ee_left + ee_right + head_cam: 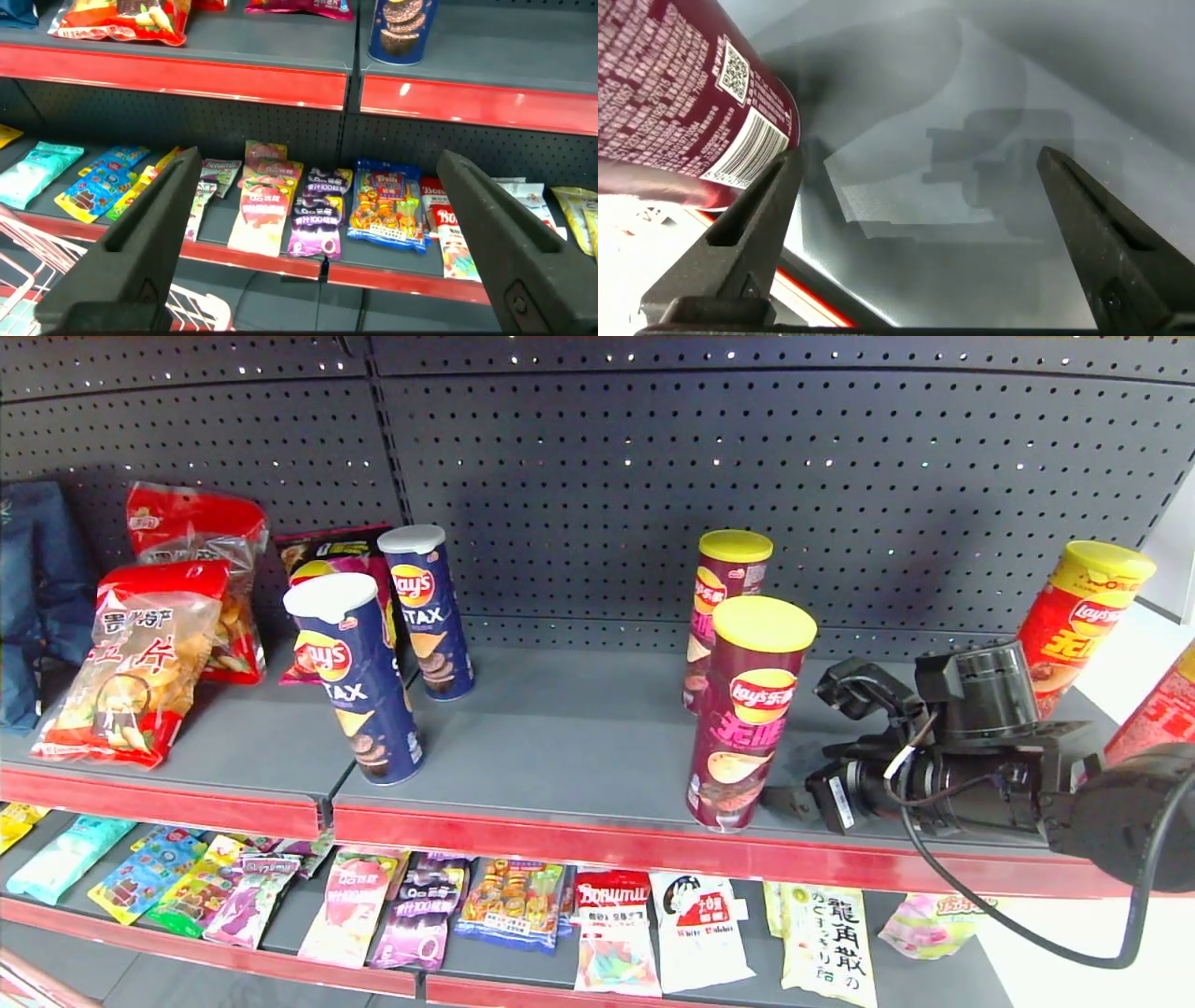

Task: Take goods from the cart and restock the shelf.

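Note:
A maroon chip can point(747, 709) with a yellow lid stands upright at the front edge of the grey shelf point(560, 737). A second maroon can point(728, 588) stands right behind it. My right gripper point(810, 747) lies low over the shelf just right of the front can, open and holding nothing. In the right wrist view the can point(691, 103) sits outside the spread fingers, beside one fingertip point(780, 182). My left gripper point(318, 159) is open and empty, below the top shelf, facing the lower shelf's snack bags point(388, 205).
Two blue cans point(359, 681) point(429, 611) stand left of centre, with crisp bags point(131, 663) further left. A red can point(1078, 607) stands at the shelf's far right. The shelf's red front lip point(579, 840) runs below. A cart's wire rim point(201, 308) shows low in the left wrist view.

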`<state>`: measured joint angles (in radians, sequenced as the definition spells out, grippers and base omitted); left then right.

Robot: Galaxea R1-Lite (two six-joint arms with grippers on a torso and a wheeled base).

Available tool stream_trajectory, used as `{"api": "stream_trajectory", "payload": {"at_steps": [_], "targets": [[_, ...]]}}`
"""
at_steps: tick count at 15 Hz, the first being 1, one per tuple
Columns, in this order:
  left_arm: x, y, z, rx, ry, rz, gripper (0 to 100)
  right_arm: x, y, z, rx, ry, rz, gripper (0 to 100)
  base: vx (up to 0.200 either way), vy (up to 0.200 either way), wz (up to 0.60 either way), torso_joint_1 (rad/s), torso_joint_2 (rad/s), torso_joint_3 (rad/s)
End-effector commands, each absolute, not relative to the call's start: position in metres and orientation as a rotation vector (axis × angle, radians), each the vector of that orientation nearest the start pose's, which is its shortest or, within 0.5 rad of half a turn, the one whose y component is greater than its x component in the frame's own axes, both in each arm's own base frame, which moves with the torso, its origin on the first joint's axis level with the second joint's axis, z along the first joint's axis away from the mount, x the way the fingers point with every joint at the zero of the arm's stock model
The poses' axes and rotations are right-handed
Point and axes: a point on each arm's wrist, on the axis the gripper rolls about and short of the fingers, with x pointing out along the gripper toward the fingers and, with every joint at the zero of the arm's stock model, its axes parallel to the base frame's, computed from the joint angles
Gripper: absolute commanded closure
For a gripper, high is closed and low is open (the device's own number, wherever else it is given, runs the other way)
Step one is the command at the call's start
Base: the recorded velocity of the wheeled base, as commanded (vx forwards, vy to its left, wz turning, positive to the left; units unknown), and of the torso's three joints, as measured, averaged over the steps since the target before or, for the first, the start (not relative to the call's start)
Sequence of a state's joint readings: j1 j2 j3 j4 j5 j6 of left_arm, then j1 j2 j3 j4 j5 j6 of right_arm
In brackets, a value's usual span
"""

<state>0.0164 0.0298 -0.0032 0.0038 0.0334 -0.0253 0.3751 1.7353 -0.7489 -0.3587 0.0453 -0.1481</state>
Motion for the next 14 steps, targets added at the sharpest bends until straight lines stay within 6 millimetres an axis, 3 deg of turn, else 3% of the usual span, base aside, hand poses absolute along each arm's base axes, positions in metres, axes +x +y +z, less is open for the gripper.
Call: {"api": "stream_trajectory", "payload": {"at_steps": [1, 14], "targets": [[-0.0206, 0.0004, 0.0767, -0.026, 0.032, 0.051, 0, 0.2715, 0.1082, 0.1316, -0.246, 0.593, 0.454, 0, 0.0, 0.0, 0.0, 0.0, 0.0, 0.0], [-0.0206, 0.0004, 0.0767, -0.026, 0.032, 0.051, 0, 0.2729, 0.1166, 0.1316, -0.251, 0.587, 0.477, 0, 0.0, 0.0, 0.0, 0.0, 0.0, 0.0]]}}
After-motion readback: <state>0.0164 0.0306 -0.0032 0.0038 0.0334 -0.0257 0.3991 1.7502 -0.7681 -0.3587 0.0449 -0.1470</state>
